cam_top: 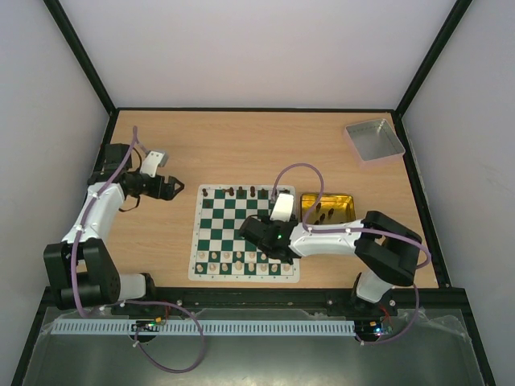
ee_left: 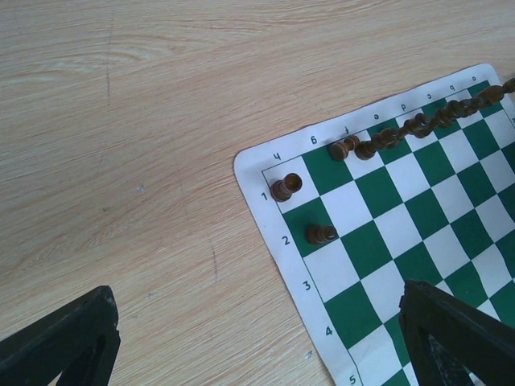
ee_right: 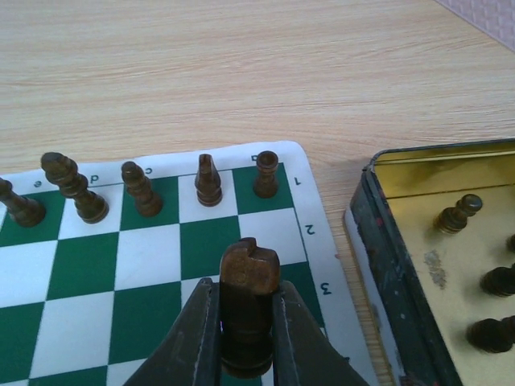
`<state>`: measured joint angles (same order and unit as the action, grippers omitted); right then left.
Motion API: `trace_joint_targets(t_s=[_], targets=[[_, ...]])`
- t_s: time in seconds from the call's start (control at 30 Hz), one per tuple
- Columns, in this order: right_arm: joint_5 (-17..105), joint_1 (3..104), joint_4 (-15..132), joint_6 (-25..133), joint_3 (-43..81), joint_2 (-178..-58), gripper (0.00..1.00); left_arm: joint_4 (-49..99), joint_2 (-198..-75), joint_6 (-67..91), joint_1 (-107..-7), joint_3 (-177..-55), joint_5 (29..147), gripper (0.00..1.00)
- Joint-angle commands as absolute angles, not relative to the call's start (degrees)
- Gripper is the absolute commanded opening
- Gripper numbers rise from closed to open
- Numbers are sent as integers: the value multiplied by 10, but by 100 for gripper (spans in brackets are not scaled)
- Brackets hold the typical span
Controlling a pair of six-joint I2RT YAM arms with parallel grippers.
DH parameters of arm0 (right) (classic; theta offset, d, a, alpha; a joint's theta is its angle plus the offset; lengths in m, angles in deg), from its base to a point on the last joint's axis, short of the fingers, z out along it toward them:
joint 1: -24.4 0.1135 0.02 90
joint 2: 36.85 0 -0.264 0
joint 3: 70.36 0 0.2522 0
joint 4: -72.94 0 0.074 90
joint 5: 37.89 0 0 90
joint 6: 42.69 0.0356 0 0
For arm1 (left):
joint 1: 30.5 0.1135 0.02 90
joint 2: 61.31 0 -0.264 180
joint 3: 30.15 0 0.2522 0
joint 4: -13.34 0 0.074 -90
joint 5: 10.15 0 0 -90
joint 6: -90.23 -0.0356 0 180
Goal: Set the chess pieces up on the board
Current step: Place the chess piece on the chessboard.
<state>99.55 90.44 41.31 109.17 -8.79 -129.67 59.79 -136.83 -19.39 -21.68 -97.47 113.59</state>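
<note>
The board (cam_top: 195, 241) lies mid-table, green and white. Several dark chess pieces (cam_top: 241, 191) stand along its far row. My right gripper (cam_top: 256, 233) hovers over the board's right side, shut on a dark notch-topped piece (ee_right: 248, 277) held upright between its fingers (ee_right: 197, 330). Ahead of it the back row shows several dark pieces (ee_right: 208, 182) on the board (ee_right: 153, 257). My left gripper (cam_top: 170, 190) hangs open and empty over bare wood left of the board; its wrist view shows a dark corner piece (ee_left: 285, 186), a pawn (ee_left: 321, 234) and the board (ee_left: 386, 233).
A gold tin (cam_top: 327, 207) sits against the board's right edge, with more dark pieces (ee_right: 459, 213) inside. A grey tray (cam_top: 374, 138) stands at the back right. Pale pieces (cam_top: 241, 261) fill the board's two near rows.
</note>
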Motion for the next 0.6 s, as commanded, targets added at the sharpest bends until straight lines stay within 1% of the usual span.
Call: trace_joint_targets(t_s=[0.0,0.57], targets=[[1019,908,479,1110,-101,-1311,2,598,-1361,-187,-224,-972,1133,95],[945,883,547,1118,-132,-1359,2,586,-1360,-180,-249,-966,1115,96]])
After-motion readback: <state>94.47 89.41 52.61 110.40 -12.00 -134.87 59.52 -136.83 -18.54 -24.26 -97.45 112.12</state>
